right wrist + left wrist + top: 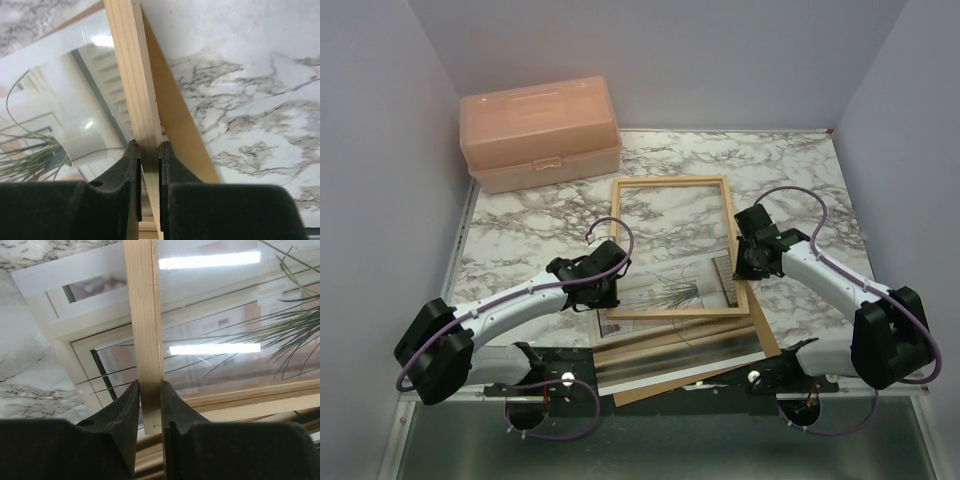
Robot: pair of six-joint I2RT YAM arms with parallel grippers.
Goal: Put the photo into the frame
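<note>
Nearly closed, the left end effector [150, 386] and right end effector [148, 145] each pinch the frame [670, 181].

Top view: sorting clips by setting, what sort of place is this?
Probably a lab test cell: plain grey walls box in a marble-patterned table, left arm and right arm bolted at its near edge.
</note>
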